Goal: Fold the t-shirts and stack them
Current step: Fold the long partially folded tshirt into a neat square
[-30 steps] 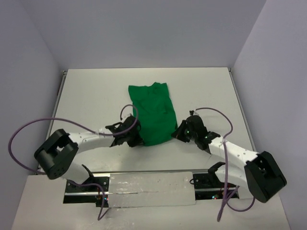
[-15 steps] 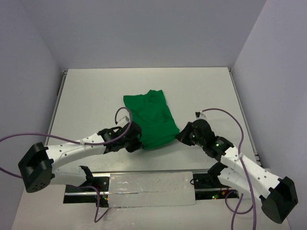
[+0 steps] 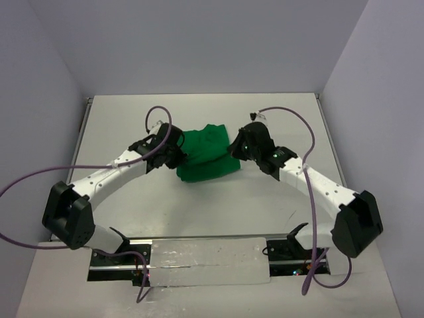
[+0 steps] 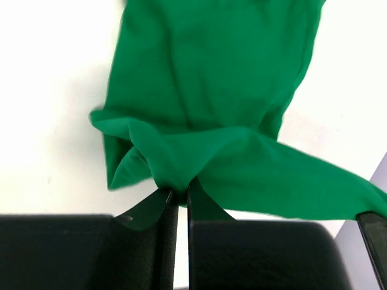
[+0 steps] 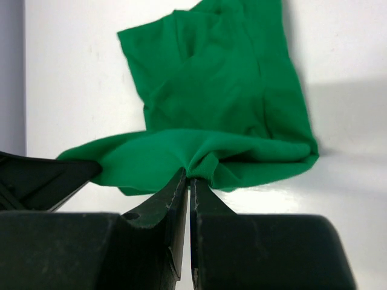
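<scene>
At the middle of the worktop: a green t-shirt, bunched and doubled over on itself between the two arms.
Far part of the t-shirt: lies fairly flat on the white surface, filling the upper half of both wrist views.
Near edge of the t-shirt: gathered into a stretched band; in the left wrist view it runs from lower centre out to the right edge of the frame.
Left fingers: pressed almost together on a puckered pinch of green cloth, at lower centre of the left wrist view; in the top view they meet the shirt's left side.
Right fingers: narrowed to a thin slit, clamping a fold of the same band, at lower centre of the right wrist view; in the top view they meet the shirt's right side.
Arms: the left arm and the right arm reach from the lower corners of the top view in toward the centre.
Cables: a purple cable loops above each wrist.
Walls: plain pale grey, behind and beside the worktop.
</scene>
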